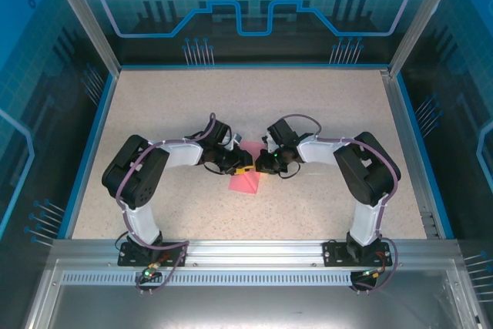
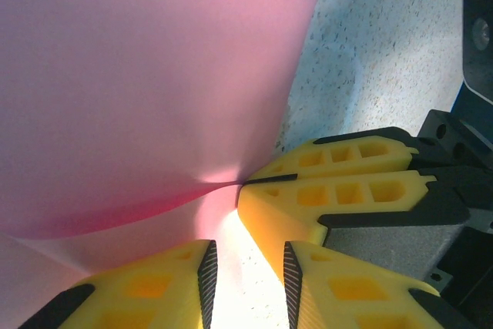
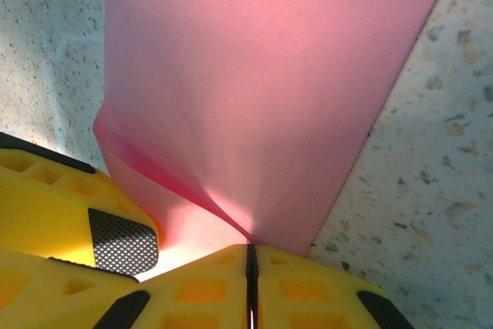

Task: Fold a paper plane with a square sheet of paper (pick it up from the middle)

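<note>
my left arm (image 1: 181, 152) and right arm (image 1: 320, 148) fold inward; right jaws clamp the square sheet of paper (image 3: 262, 75) at 12 o'clock; left jaws ajar.

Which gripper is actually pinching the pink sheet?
The right gripper: its fingers are pressed together on the pink sheet. The left gripper shows a clear gap between its fingers.

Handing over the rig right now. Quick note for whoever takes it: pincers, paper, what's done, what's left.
Right pincer: shut on the paper.
Left pincer: open, right beside that pinch, not gripping.
Paper: mid-table between the arms, partly raised and bent over in a soft curve.
Done: sheet lifted and bent; no sharp crease visible.
Left: press the first crease, then all the plane folds.
</note>
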